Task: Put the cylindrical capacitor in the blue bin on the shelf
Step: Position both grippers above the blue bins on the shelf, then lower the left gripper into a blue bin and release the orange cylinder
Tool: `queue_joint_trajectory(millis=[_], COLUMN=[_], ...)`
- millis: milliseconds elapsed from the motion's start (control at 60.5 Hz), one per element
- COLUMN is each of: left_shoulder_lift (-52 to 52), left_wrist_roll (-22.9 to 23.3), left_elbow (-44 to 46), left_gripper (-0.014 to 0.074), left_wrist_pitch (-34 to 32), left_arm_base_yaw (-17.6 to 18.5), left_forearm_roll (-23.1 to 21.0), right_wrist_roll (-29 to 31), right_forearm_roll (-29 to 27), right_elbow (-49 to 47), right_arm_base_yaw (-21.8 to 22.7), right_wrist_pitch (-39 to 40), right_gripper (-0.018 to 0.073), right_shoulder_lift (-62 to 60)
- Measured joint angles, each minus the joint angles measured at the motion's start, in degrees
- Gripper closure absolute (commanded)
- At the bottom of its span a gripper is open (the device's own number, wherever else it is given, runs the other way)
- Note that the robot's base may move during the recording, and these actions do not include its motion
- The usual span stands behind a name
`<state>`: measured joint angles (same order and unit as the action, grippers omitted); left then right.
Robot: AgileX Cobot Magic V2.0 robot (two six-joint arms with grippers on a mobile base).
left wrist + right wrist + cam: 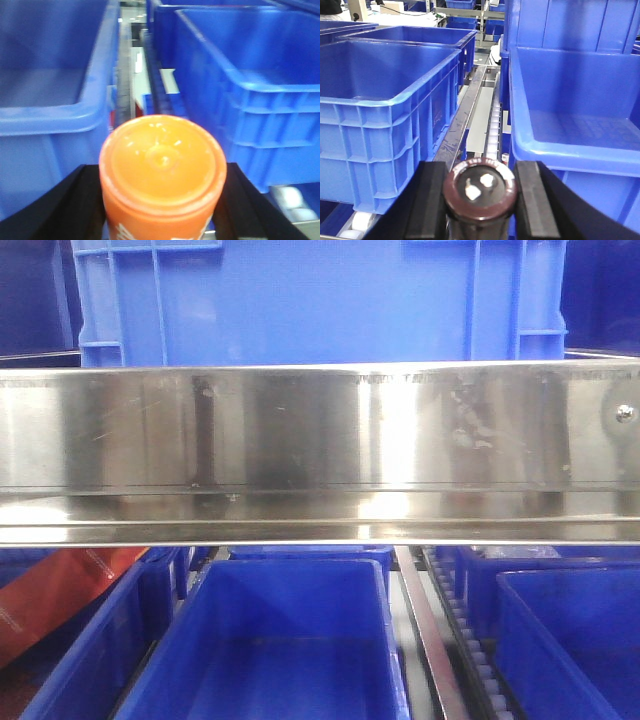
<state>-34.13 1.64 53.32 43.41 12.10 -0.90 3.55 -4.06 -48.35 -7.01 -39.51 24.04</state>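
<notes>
- My right gripper (481, 202) is clamped on the capacitor (480, 186), a finger pressing on either side. The stubby brown cylinder stands upright between them, its flat top facing the wrist camera.
- Ahead of that gripper a strip of white rollers (492, 130) runs away between two bins: a blue bin (390, 100) ahead-left and a second blue bin (570, 130) ahead-right. The second one's front rim looks the closer to me.
- The capacitor seems to sit no higher than those rims, so I judge the move calls for a lift first, then a shift forward and sideways over one rim. Going straight ahead risks knocking a wall or dropping the part onto the rollers.
- I would open only once the capacitor is well inside the walls and low over the floor — a short cylinder rolls and bounces.
- My left gripper (162, 202) is closed on an orange bottle (162, 160); that arm is best held aside so the two do not cross.
- The steel shelf (320, 430) rail spans the front view above the lower bins — I should mind my wrist beneath it.
</notes>
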Motion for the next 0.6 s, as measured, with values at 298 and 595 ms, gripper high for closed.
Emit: queue_joint_trajectory(millis=[298,595], left_shoulder_lift=[-15.1,-42.9], left_wrist_roll=[-0.1,-0.1], left_elbow=[16.5,45.6], left_gripper=[0.0707,0.0707], left_wrist_pitch=[2.0,4.9], left_arm_base_yaw=[13.9,21.4], left_forearm_roll=[4.4,6.3], right_wrist_roll=[0.0,0.0], right_forearm_roll=[0.0,0.0], right_elbow=[0.0,0.0], right_arm_base_yaw=[0.0,0.0], right_wrist_pitch=[0.0,0.0], right_gripper=[0.0721,0.0721], right_shoulder_lift=[0.0,0.0])
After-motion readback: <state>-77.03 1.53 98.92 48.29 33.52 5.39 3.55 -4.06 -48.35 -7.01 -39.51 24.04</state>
